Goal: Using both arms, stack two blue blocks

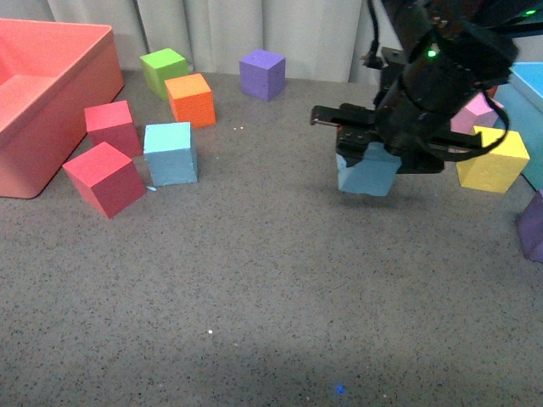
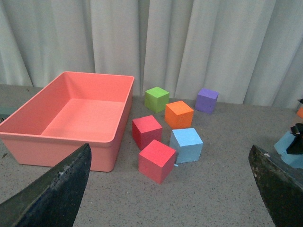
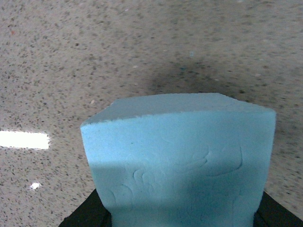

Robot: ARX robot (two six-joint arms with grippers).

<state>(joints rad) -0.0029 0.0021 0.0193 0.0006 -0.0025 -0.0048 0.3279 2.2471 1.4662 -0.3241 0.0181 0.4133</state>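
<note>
In the front view, the top of the light sky-blue foam cube [image 1: 370, 176] is hidden by the right gripper's black fingers [image 1: 335, 117], and a purple foam cube [image 1: 533, 227] is cut off at the right edge. The left gripper's dark fingers [image 2: 52, 194] are blurred and cropped.

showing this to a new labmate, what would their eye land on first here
First, the black right arm right of centre, gripping a tilted sky-blue block that seems raised just off the speckled grey table. Next, the big coral bin at the far left. Beside it sits a second blue block, next to a red cube.
</note>
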